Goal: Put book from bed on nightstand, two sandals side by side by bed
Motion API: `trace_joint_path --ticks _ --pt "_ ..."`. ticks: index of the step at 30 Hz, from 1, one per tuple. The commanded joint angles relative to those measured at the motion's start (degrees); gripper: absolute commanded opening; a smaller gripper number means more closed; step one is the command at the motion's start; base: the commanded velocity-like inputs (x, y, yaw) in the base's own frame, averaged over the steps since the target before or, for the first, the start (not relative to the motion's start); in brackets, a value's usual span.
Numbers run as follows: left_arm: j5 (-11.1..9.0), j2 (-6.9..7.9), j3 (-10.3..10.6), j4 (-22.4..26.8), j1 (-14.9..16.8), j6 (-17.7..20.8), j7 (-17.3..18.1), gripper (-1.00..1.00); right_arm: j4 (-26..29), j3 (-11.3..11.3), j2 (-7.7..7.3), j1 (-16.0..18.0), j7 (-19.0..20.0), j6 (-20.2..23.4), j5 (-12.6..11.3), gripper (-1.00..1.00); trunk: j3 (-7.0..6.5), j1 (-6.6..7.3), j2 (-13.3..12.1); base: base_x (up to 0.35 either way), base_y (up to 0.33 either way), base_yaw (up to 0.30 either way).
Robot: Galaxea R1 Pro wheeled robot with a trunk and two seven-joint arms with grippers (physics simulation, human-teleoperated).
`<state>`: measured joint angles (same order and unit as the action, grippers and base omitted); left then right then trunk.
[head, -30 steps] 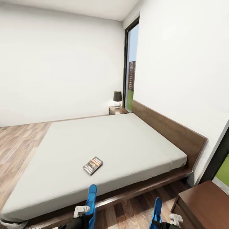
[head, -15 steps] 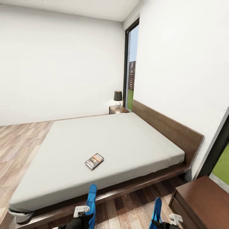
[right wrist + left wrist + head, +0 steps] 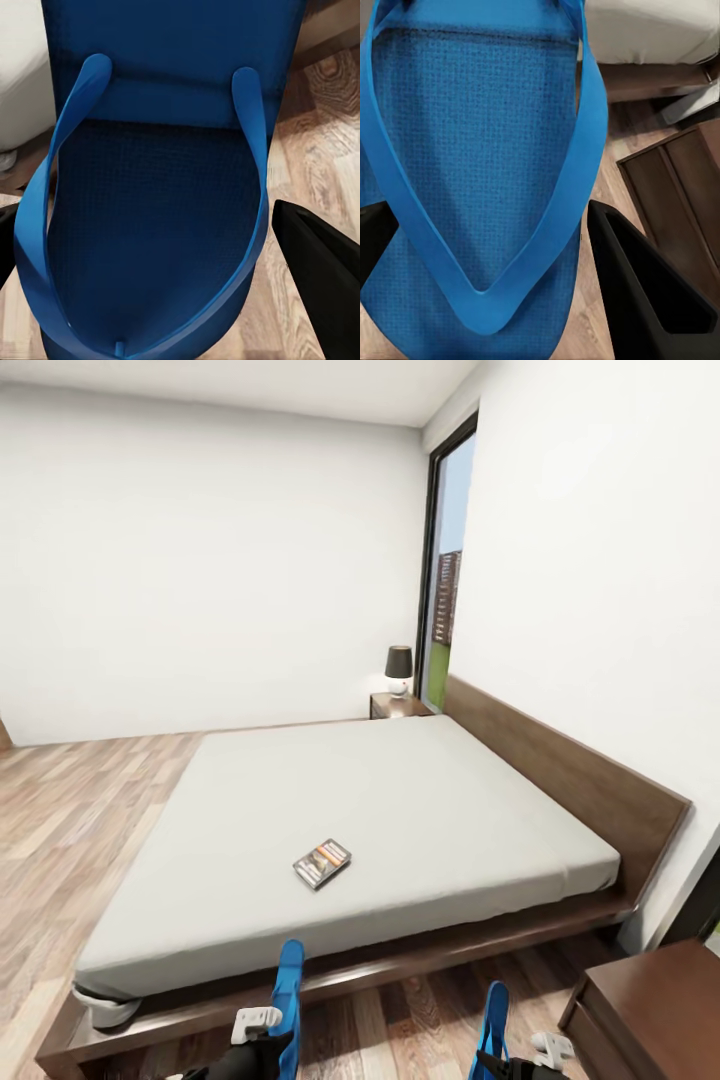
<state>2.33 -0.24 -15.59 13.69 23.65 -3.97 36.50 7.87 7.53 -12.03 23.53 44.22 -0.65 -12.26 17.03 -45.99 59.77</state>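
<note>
Book [image 3: 322, 863] lies flat on the grey mattress of the bed [image 3: 400, 800], toward the near edge, well apart from both claws and beyond them; small thin paperback, dark cover, orange band, lettering too small to read in the head view. Left claw [image 3: 268, 1032] sits low at the bottom of the head view, holding the left sandal [image 3: 289, 985] which sticks up blue in front of the bed frame; left wrist view has that sandal [image 3: 472, 187] between the two black fingers [image 3: 645, 292], sole textured, thin blue V-strap, fingers close against its sides. Right claw [image 3: 520, 1058] also low at the bottom edge, gripping the right sandal [image 3: 494, 1015], upright, blue; right wrist view shows the right sandal [image 3: 157, 202] with strap arching over a darker footbed, one black finger [image 3: 322, 262] at its side, the other barely visible at the frame edge. Both sandals are off the wood floor [image 3: 60, 830], near the bed's long side. Nightstand [image 3: 398, 705] stands at the far corner beside the brown headboard [image 3: 570, 780], glossy dark brown, carrying a lamp [image 3: 398, 668] with dark shade and white base, next to the tall window [image 3: 445, 570]. Another dark-brown surface [image 3: 650, 1010] sits at the near right, well apart from the book
</note>
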Motion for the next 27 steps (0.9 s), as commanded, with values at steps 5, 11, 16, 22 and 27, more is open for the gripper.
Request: trace_joint_path --ticks 5,11,16,22,27 --pt "0.3 -0.03 -0.3 -0.1 0.1 -0.2 0.2 -1.0 0.0 0.3 -0.01 0.0 0.2 -0.1 0.0 -1.0 0.07 0.0 0.0 0.0 0.0 0.29" --pt "0.3 -0.02 -0.3 -0.1 0.1 -0.2 0.2 -1.0 0.0 0.3 -0.01 0.0 0.2 -0.1 0.0 -1.0 0.07 0.0 0.0 0.0 0.0 0.29" --pt "0.3 -0.02 -0.3 -0.1 0.1 -0.2 0.2 -1.0 0.0 0.3 -0.01 0.0 0.2 -0.1 0.0 -1.0 0.07 0.0 0.0 0.0 0.0 0.29" --pt "0.3 -0.02 -0.3 -0.1 0.1 -0.2 0.2 -1.0 0.0 0.3 -0.01 0.0 0.2 -0.1 0.0 -1.0 0.07 0.0 0.0 0.0 0.0 0.29" --pt "0.3 -0.02 -0.3 -0.1 0.1 -0.2 0.2 -1.0 0.0 0.3 -0.01 0.0 0.3 -0.1 0.0 -1.0 0.07 0.0 0.0 0.0 0.0 0.287"
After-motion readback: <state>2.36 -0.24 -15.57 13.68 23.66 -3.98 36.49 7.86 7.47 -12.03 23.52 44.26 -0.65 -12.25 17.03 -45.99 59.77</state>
